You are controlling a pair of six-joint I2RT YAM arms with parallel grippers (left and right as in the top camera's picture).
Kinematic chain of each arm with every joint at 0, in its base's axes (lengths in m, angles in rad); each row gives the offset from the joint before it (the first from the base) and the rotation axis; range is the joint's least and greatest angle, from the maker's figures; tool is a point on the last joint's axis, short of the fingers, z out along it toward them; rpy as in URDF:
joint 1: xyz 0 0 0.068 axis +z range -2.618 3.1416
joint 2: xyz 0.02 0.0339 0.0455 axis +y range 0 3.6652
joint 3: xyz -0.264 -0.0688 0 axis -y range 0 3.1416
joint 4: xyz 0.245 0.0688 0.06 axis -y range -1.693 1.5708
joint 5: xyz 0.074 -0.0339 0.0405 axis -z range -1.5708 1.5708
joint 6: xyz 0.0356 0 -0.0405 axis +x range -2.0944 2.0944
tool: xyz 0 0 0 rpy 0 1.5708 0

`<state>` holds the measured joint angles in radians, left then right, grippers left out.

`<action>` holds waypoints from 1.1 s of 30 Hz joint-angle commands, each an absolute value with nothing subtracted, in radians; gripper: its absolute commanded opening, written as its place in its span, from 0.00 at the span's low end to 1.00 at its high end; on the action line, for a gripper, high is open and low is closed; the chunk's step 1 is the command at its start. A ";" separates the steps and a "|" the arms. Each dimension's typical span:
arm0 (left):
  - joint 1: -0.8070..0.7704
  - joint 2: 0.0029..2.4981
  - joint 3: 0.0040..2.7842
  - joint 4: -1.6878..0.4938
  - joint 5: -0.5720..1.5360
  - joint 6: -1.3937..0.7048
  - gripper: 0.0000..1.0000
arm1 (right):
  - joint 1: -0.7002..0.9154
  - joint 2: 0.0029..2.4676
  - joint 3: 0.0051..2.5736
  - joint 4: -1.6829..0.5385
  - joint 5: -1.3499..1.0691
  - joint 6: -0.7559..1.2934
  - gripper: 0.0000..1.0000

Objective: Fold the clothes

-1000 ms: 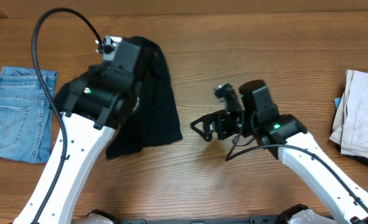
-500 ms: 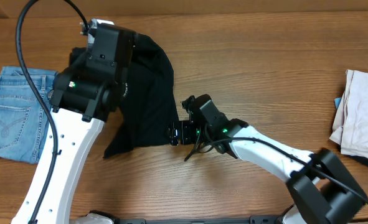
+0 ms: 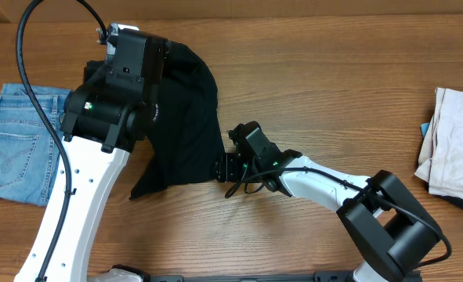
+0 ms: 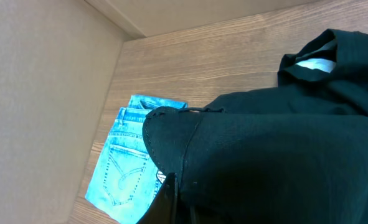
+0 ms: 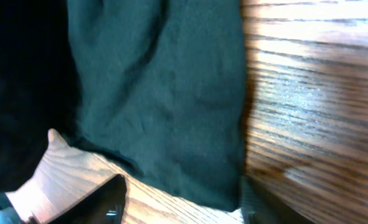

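The shut left gripper (image 4: 171, 202) is pinching the black T-shirt (image 3: 188, 117) and holding it raised. The right gripper (image 3: 222, 168), part-open and empty, is straddling the shirt's lower hem, which lies to its left.

Left arm (image 3: 82, 196): white forearm runs up from the near-left edge, and its black wrist block (image 3: 113, 94) is bent over at the top. I can't see the left gripper (image 4: 170, 198) from overhead because it sits under the wrist. My wrist cam shows only a dark finger edge at the bottom of frame. Its jaws are fully closed, clamped on the black garment (image 3: 188, 117), which drapes over them.

Right arm (image 3: 333, 184): elbow (image 3: 392, 223) folded near-right, forearm stretched low and pointing left. Right gripper (image 3: 223, 168) sits at the garment's lower right edge. On the wrist cam its fingers (image 5: 112, 199) stand apart with the hem between them. I can't tell if they touch it.
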<state>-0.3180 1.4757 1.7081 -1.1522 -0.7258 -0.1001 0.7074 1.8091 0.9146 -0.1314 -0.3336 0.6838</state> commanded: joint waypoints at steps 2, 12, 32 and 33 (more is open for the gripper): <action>-0.313 1.477 1.743 -1.151 -0.731 -0.091 0.04 | 0.707 1.843 0.931 -0.105 -0.338 0.711 0.34; -0.313 1.477 1.743 -1.194 -0.731 -0.096 0.04 | 0.411 1.665 1.084 -0.449 -0.203 0.472 0.04; -0.342 1.504 1.349 -1.221 -0.096 -0.157 0.04 | 0.008 1.597 1.246 -1.155 -0.223 0.159 0.54; -0.350 1.504 1.349 -1.223 -0.083 -0.157 0.04 | 0.017 1.597 1.229 -1.159 -0.231 0.159 0.54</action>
